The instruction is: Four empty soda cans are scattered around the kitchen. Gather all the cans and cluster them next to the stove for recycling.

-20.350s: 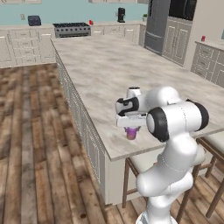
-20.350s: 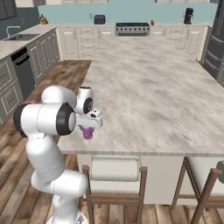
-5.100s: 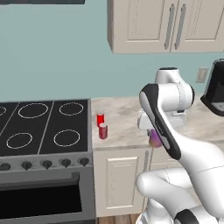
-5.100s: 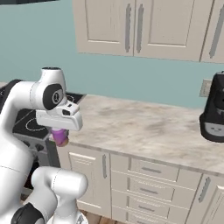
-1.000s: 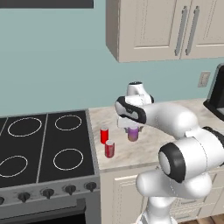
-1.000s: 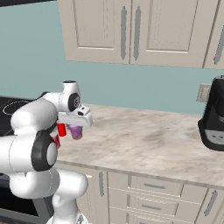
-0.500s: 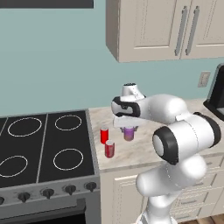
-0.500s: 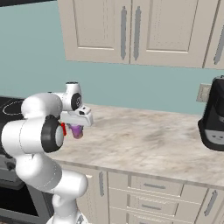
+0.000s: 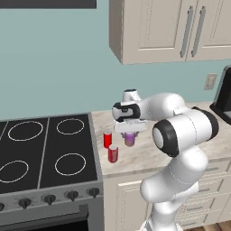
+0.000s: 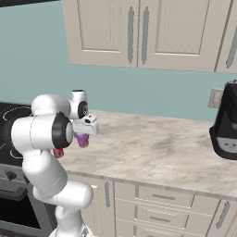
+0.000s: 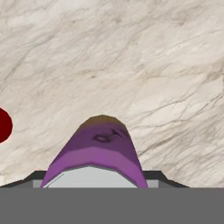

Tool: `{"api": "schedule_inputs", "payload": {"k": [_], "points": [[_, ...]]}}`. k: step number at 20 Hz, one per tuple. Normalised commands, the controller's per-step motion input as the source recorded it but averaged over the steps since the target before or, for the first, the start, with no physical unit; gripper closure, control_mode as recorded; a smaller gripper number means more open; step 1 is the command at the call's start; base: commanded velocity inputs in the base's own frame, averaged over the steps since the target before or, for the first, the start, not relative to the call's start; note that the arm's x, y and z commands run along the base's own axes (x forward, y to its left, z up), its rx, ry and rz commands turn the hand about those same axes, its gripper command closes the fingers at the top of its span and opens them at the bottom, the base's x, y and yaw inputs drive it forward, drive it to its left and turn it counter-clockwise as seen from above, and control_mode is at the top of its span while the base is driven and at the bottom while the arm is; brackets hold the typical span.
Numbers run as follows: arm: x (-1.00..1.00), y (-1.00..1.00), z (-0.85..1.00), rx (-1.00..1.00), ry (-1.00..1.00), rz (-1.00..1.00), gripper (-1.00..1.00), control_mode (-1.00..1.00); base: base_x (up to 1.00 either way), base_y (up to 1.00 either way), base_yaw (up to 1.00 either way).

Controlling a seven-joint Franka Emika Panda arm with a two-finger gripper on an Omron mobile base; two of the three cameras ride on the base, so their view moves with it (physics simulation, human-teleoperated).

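Purple can: a small smooth cylinder with a purple body and a pale top, upright beneath the wrist, at or just above the surface; contact with the surface cannot be told. In the hand view the can rises between the two dark tips at the bottom edge.
Fingers: closed on the purple can, one on each side of its body, set at the can's width.
Red cans: two short glossy red cylinders, both upright on the surface. The rear one stands just beside the stove's right edge; the front one stands just in front of it and slightly to the right. Both are near the purple can, to its left, not touching it.
Stove: flat matte-black cooktop with thin white burner rings, grey steel front, a row of round dark knobs along the front panel.
Surface: beige marbled stone with fine grey veining and a squared front edge, running right from the stove.
Cabinets: cream panelled doors with slim vertical metal bar handles, above the surface.
Wall: flat teal, untextured.
Black appliance: dark, rounded, glossy body, far right of the surface, well apart from the cans.
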Motion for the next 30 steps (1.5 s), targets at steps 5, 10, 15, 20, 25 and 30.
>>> {"api": "schedule_inputs", "payload": {"k": [5, 10, 15, 20, 25, 30], "points": [[0.19, 0.06, -0.24, 0.0, 0.0, 0.0, 1.0, -1.0, 0.0, 0.0, 0.0], [0.14, 0.05, -0.24, 0.0, 0.0, 0.0, 1.0, -1.0, 0.0, 0.0, 0.0], [0.05, 0.01, -0.22, 0.0, 0.0, 0.0, 1.0, -1.0, 0.0, 0.0, 0.0], [0.01, 0.0, -0.13, 0.0, 0.0, 0.0, -1.0, -1.0, 0.0, 0.0, 0.0], [0.0, -0.01, 0.0, 0.0, 0.0, 0.0, -1.0, -1.0, 0.0, 0.0, 0.0], [0.0, -0.07, 0.02, 0.0, 0.0, -0.01, -1.0, -1.0, 0.0, 0.0, 0.0]]}}
